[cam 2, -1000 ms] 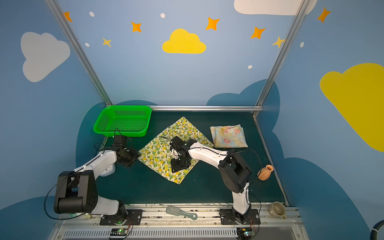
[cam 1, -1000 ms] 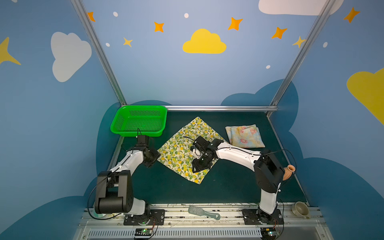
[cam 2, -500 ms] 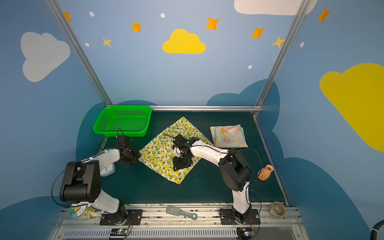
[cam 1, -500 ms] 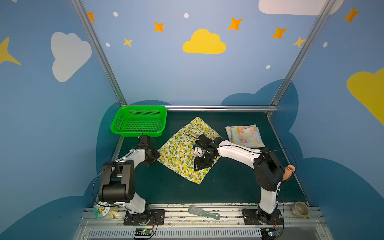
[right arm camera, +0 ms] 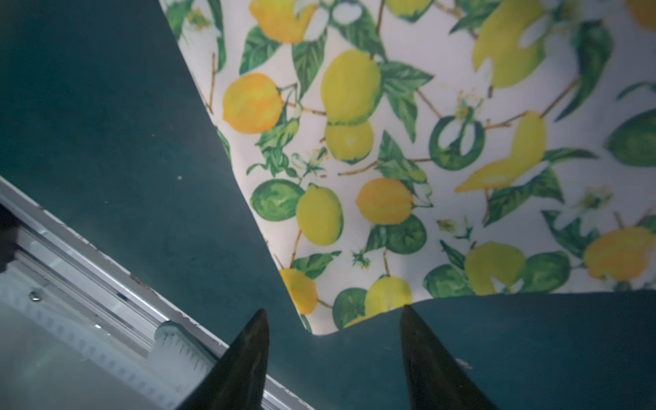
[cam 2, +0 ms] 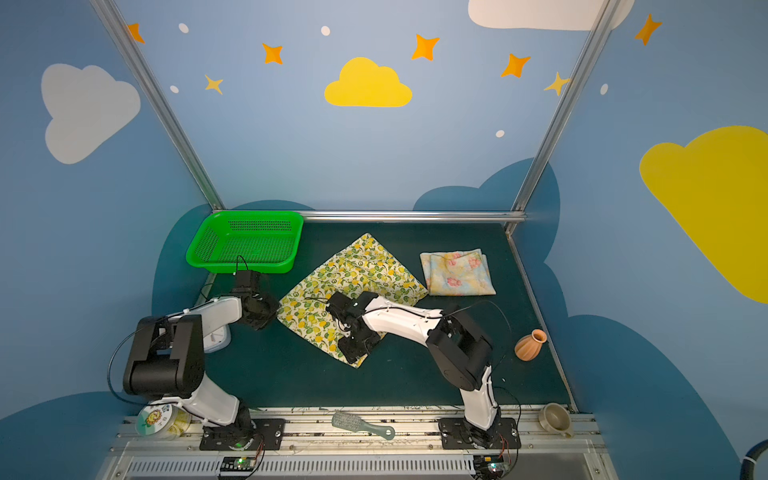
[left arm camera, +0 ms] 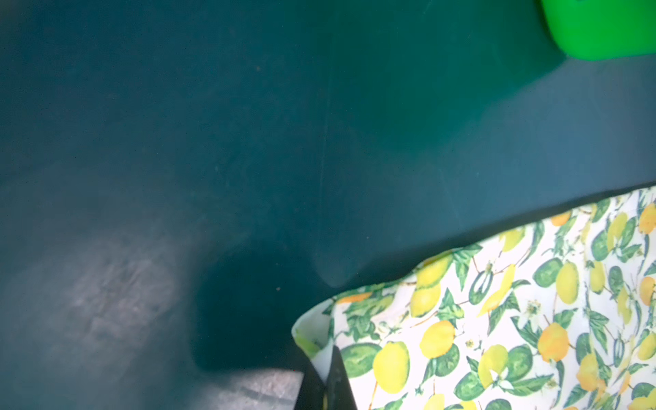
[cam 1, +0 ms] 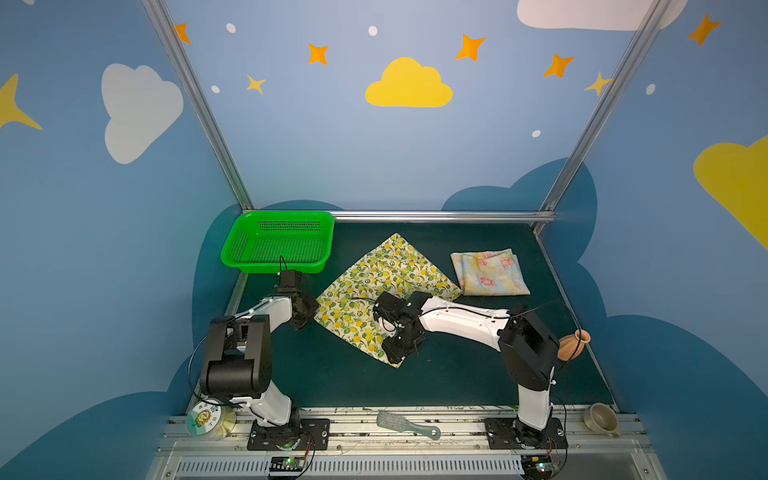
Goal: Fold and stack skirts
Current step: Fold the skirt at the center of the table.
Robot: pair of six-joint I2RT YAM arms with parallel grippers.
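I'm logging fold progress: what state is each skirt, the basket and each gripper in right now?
lemon skirt: spread out, not yet folded small.
flower skirt: folded, lying apart from the other one.
basket: upright, empty.
left gripper: shut on a lemon skirt corner.
right gripper: open, jaws astride its near corner.

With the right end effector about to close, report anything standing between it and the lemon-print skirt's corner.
Nothing visible does. In the right wrist view the right end effector is open, and the corner of the lemon-print skirt lies between its fingertips, with only bare green mat beside it.
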